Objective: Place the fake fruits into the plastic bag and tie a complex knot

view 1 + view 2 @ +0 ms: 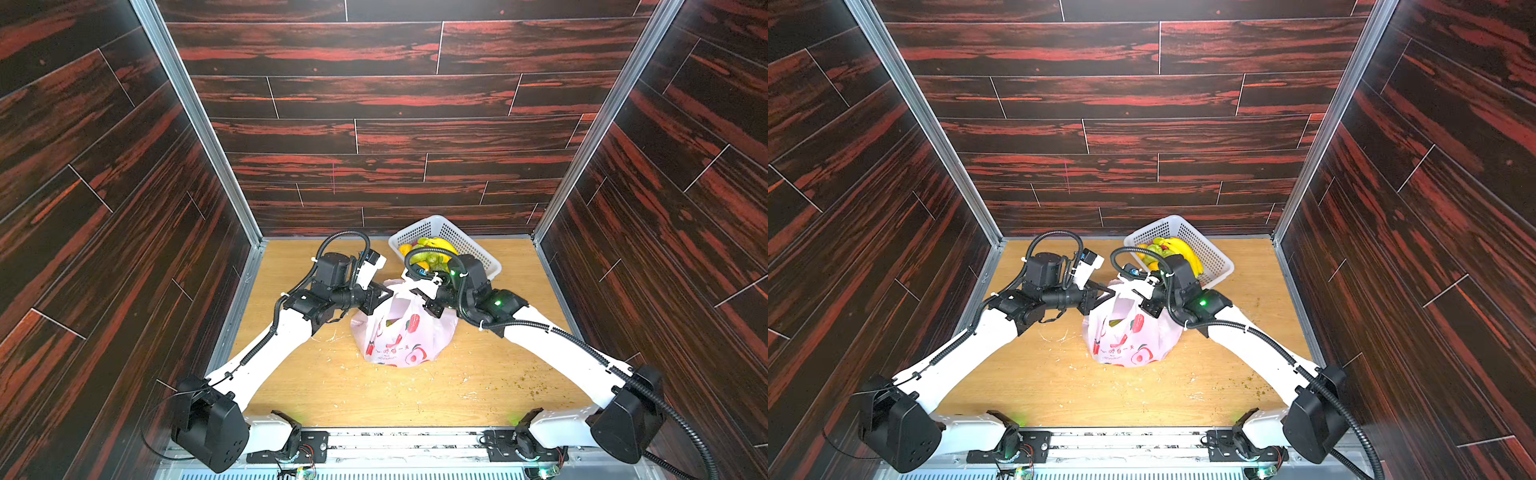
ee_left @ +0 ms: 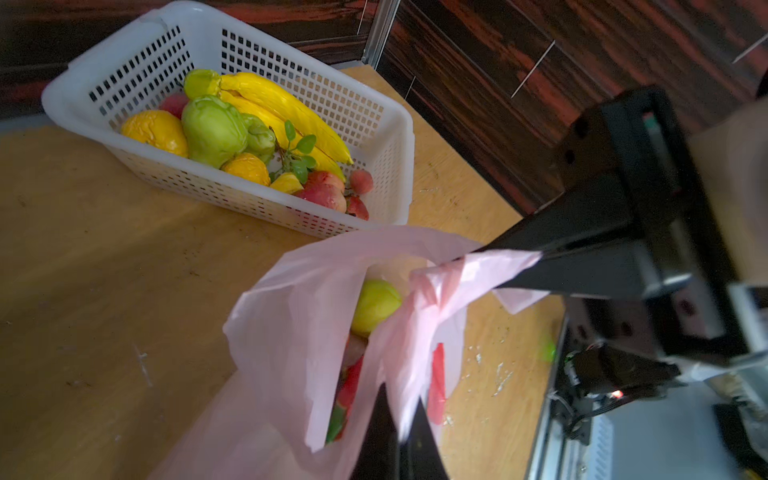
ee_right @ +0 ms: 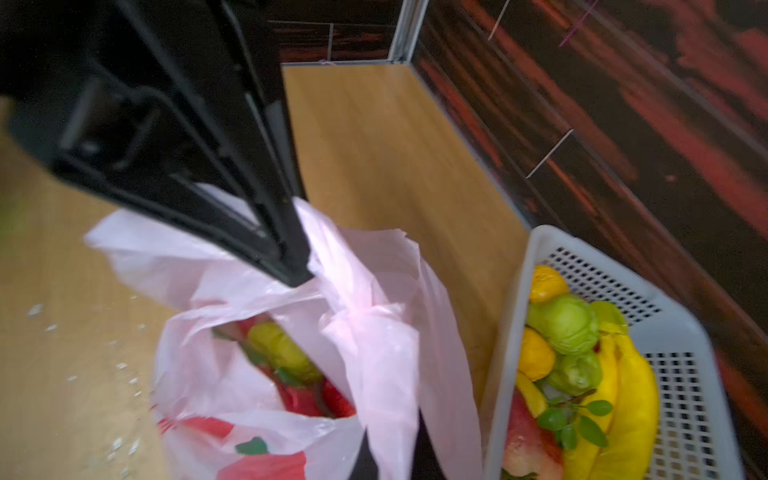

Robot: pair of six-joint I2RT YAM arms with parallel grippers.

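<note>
I have the plastic bag (image 1: pixel 397 336) standing mid-counter between my two arms, mouth up, with several fake fruits (image 2: pixel 376 305) already inside: a yellow-green one on top, red ones under it. More fruit lies in the white basket (image 1: pixel 482 253) just beside the bag, on its far right. Both sets of jaws are clenched on the bag. The left jaws pinch the left strap handle (image 2: pixel 397 365), and the right jaws pinch the right strap handle (image 3: pixel 395 386). The two sets stand close together above the open mouth, tips turned toward each other. As I read it, the next move turns on this: each strap runs lengthwise up from the bag to its own jaws, and the two are already crossed and twisted together between the jaws, in a first knot. To start a second I would carry one strap across the other again over the mouth. Neither arm is clearly nearer, since both sit right at the bag. The film looks thin and slack, so I expect it to slip or tear under a hard pull. The counter (image 1: pixel 332 399) is pale wood grain, strewn with white crumbs and greenish specks, and dark red-streaked panels wall it in on three sides.
</note>
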